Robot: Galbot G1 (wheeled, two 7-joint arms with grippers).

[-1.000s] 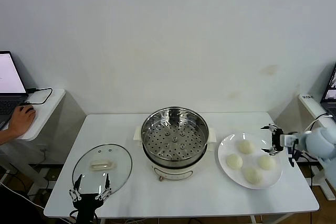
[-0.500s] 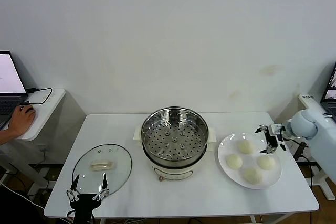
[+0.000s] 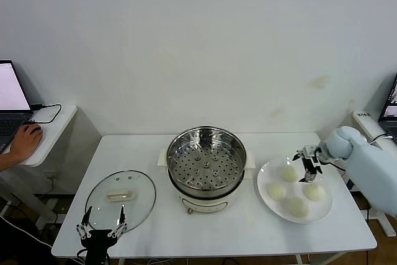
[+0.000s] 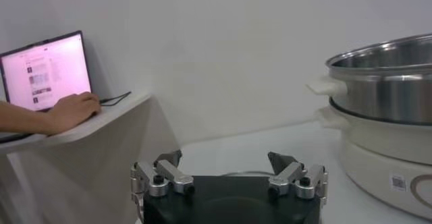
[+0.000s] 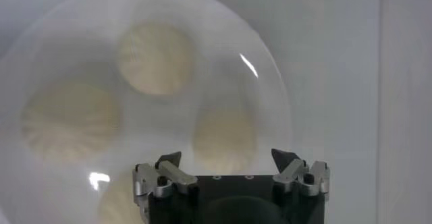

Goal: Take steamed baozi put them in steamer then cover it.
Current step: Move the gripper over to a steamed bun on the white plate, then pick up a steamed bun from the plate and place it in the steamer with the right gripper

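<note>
The steel steamer (image 3: pixel 206 164) stands uncovered mid-table, its perforated tray bare. Several cream-white baozi lie on a white plate (image 3: pixel 264 181) to its right: a back one (image 3: pixel 289 172), a left one (image 3: pixel 276 190), a right one (image 3: pixel 314 192) and a front one (image 3: pixel 298 207). My right gripper (image 3: pixel 306 164) hovers open over the plate's back right part, between the back and right buns. In the right wrist view its gripper (image 5: pixel 226 156) frames one bun (image 5: pixel 226 137) below it and holds nothing. My left gripper (image 3: pixel 99 231) is open at the table's front left edge, beside the glass lid (image 3: pixel 121 198).
The steamer (image 4: pixel 385 77) rises to one side in the left wrist view, where the left gripper (image 4: pixel 224 158) is empty. A side desk (image 3: pixel 53 128) with a laptop and a person's hand (image 3: pixel 23 142) stands at far left. Another table edge (image 3: pixel 369 125) is at far right.
My right gripper has swung in from beyond the plate's right rim to above the plate. The left gripper has stayed almost still near the table's front edge.
</note>
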